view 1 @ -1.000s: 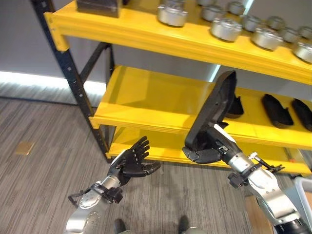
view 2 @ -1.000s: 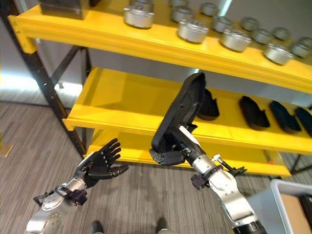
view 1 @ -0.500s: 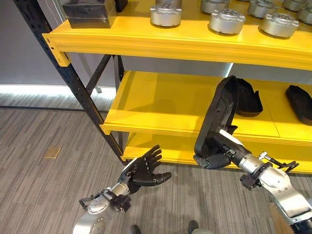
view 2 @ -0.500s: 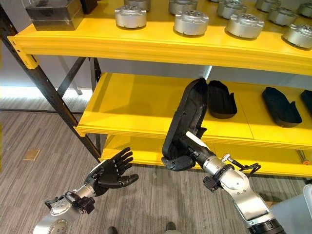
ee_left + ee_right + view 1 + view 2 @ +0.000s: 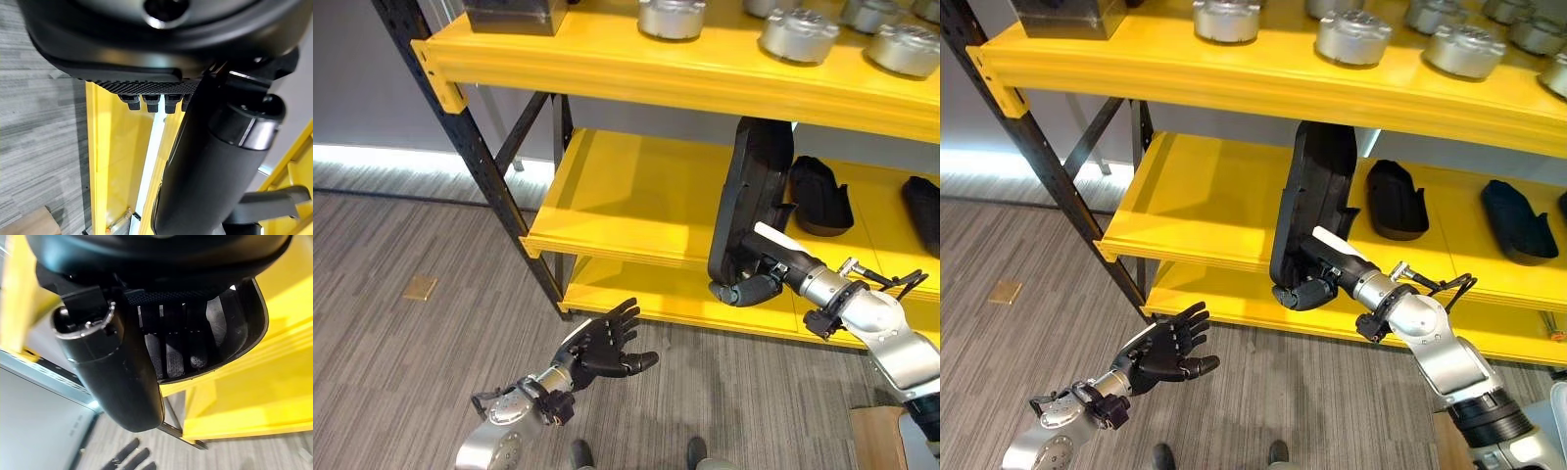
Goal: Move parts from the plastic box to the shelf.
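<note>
The right hand [image 5: 751, 284] has its fingers curled round the lower end of a long black part [image 5: 750, 201] — a matte, shell-like moulding with a rounded top and a thin raised rim, hollow on one side. In the right wrist view the fingers [image 5: 174, 352] lie inside that hollow, against its smooth dark wall, with the thumb on the outer face. The part stands nearly upright at about 2 o'clock in the left eye view, its upper end in front of the gap between the top and middle boards of the shelf [image 5: 636, 191], its lower end level with the middle board's front lip.

The shelf is glossy yellow, with flat boards and thick rounded front edges, carried on a black perforated steel upright [image 5: 470, 147] with diagonal braces. On the middle board, at 3 o'clock, lie more black moulded parts [image 5: 819, 194] of the same dull plastic, hollow side up and well apart from each other. Along the top board at 12 to 1 o'clock stands a row of round, brushed-metal discs [image 5: 1353, 36] with stepped tops, and at 11 o'clock a dark glossy block [image 5: 1061, 17].

The left hand [image 5: 600, 344] hangs low at 6 o'clock, palm inward, fingers spread and loose — holding nothing.

The floor [image 5: 391, 333] is grey carpet with a fine striped weave, bearing a small tan square [image 5: 419, 287] at 9 o'clock; a pale grey wall stands behind, with a bright strip along its foot
</note>
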Controlling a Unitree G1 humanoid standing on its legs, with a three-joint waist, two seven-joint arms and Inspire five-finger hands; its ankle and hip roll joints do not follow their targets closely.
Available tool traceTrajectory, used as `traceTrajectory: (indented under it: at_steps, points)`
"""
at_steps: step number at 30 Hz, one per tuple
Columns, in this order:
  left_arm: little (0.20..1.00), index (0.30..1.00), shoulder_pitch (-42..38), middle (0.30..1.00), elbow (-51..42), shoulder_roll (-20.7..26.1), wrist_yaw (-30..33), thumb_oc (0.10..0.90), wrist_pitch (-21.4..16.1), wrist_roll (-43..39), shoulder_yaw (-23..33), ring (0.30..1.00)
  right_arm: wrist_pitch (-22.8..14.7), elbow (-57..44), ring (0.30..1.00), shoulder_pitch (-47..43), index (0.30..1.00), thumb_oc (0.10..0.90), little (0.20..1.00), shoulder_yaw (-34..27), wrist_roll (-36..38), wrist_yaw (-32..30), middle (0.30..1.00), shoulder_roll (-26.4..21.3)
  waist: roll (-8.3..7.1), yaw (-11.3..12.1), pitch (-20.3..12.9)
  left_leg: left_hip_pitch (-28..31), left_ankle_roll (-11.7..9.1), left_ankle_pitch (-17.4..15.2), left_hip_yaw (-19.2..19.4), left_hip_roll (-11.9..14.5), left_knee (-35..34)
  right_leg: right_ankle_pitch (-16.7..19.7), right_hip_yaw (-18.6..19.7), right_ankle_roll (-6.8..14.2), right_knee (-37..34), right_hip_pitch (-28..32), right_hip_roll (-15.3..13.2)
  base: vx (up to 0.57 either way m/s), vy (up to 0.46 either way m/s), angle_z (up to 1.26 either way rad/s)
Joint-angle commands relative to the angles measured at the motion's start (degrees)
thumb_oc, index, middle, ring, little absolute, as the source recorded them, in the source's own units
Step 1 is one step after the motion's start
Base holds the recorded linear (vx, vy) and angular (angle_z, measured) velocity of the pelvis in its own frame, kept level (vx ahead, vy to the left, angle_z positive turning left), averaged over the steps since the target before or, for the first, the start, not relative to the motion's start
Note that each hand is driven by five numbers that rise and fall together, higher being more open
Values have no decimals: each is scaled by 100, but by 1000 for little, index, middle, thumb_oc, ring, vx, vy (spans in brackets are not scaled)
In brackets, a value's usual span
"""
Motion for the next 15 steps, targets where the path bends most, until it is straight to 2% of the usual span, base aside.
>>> traceTrajectory:
  at_steps: [1,5,7,8,10,12,15]
  points:
    - [1000,1000,-615,1000,-522,194,-265,900,-418,-119,16,1000,-536,-436,300,-878,300,400,300,-345,-20,-353,300,-172,43,16,45,397,145,-825,-55,212,619,-237,416,-66,768,-590,56,-15,-196,4]
    - [1000,1000,-694,1000,-547,162,-241,900,-439,-187,6,1000,-553,-360,300,-947,300,400,300,-303,-128,-99,300,-149,100,-22,44,415,83,-829,-155,327,785,-444,346,-197,1065,-588,122,19,-215,3]
    - [1000,1000,-694,1000,-527,91,-189,900,-438,-244,14,1000,-462,-275,300,-1069,300,400,300,-200,-79,97,300,-138,102,-50,-11,489,34,-838,-183,426,1041,-569,294,-353,1220,-550,193,67,-262,14]
    - [1000,1000,-707,1000,-443,6,-197,900,-430,-284,24,1000,-390,-195,300,-1172,300,400,300,-117,-125,177,300,-88,90,-82,-32,364,-49,-541,-252,594,1632,-644,263,-523,1293,-514,300,58,-274,7]
    - [1000,1000,-759,1000,-367,-100,-279,900,-409,-217,29,1000,-415,-82,300,-1199,300,400,300,-76,-206,248,300,-33,38,-84,-44,155,-61,-300,-332,621,2229,-660,247,-678,1287,-447,392,59,-252,9]
    - [1000,1000,-772,1000,-306,-172,-295,900,-426,-117,31,1000,-581,42,300,-1166,300,400,300,-18,-206,283,300,15,6,-29,-48,-124,64,-372,-546,297,2450,-633,357,-724,1243,-392,512,81,-145,27]
    - [1000,1000,-793,1000,-270,-179,-225,900,-404,-109,71,1000,-552,92,300,-1313,300,400,300,172,-326,211,300,205,26,85,20,-324,237,-485,-689,-160,1935,-617,638,-674,1135,-224,710,125,-39,1]
